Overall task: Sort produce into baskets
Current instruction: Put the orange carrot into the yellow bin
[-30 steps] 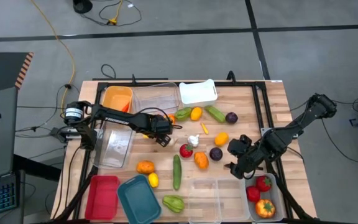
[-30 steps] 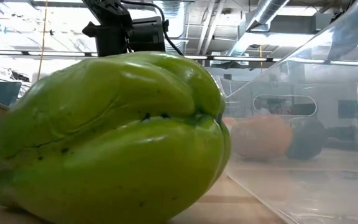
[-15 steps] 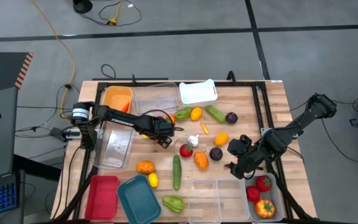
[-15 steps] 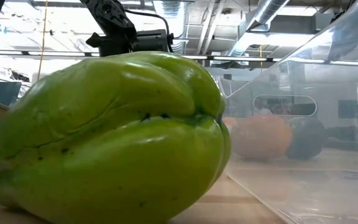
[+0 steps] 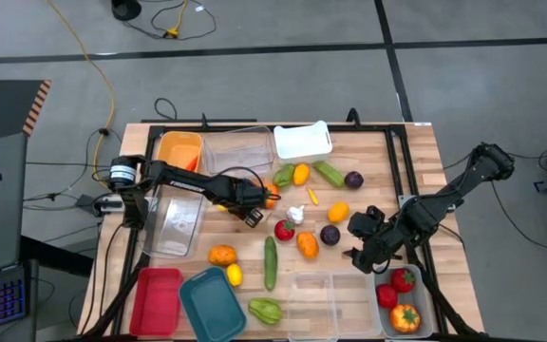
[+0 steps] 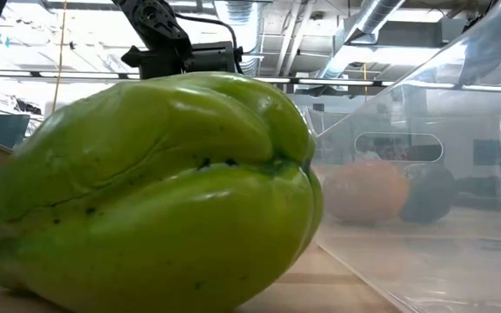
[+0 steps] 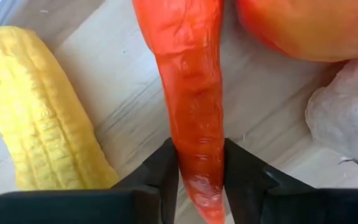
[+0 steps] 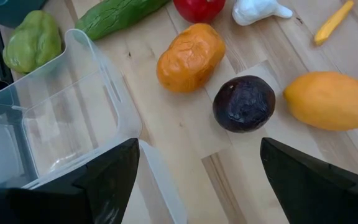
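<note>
Carrot point(image 7: 191, 93), long, orange-red and wrinkled, is lying on the wooden table point(image 5: 406, 161) near its middle, and the left gripper point(image 7: 199, 163) is clenching its two dark fingers point(image 7: 166, 171) around the narrow tip. Just beside the carrot, a yellow corn cob point(image 7: 42, 118) is resting, with an orange fruit and a white garlic bulb point(image 7: 347, 112) on the other side. From above, the left gripper point(image 5: 254, 198) is sitting left of the scattered produce, in front of a clear bin point(image 5: 235, 150) and an orange bin point(image 5: 179, 149).

The right gripper point(image 5: 361, 239) is hanging with its fingers spread wide and gripping nothing, near a dark purple fruit point(image 8: 244, 102), an orange vegetable point(image 8: 190, 57) and a clear bin point(image 8: 61, 118).

Judging by its look, the carrot is probably light, hollow plastic with a slick skin. Gripped so near the tapering tip, it may swing or slip out; a hold nearer the thicker middle would likely be steadier.
</note>
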You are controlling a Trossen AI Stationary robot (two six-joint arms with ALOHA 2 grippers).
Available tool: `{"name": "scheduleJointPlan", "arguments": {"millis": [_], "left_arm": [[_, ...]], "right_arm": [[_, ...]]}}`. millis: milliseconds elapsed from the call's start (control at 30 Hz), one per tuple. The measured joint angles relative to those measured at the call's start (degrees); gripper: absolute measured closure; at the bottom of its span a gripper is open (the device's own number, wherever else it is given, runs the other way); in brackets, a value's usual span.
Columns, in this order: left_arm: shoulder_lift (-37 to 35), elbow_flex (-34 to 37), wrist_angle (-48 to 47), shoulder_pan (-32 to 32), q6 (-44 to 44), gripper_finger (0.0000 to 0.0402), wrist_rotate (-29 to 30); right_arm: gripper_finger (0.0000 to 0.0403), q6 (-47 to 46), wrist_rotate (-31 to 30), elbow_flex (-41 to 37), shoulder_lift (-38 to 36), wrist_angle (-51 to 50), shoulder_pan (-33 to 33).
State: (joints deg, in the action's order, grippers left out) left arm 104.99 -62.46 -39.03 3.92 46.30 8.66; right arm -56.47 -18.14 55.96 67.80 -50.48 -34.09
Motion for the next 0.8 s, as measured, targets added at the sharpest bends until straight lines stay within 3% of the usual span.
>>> {"name": "scheduleJointPlan", "arguments": {"millis": [300,600,800], "left_arm": [[-0.2,-2.0,-4.7,-0.1,-1.0,0.0315,-2.9],[-0.3,-13.9,-16.6,-1.4,-7.1,0.0315,-2.4],[-0.3,-24.0,-26.2,-1.9,-16.7,0.0315,0.3]], "right_arm": [[0.0042,0.0,0.0,0.0,0.0,0.0,0.0],[0.0042,0.0,0.1,0.0,0.0,0.0,0.0],[0.0042,0.0,0.1,0.0,0.0,0.0,0.0]]}}
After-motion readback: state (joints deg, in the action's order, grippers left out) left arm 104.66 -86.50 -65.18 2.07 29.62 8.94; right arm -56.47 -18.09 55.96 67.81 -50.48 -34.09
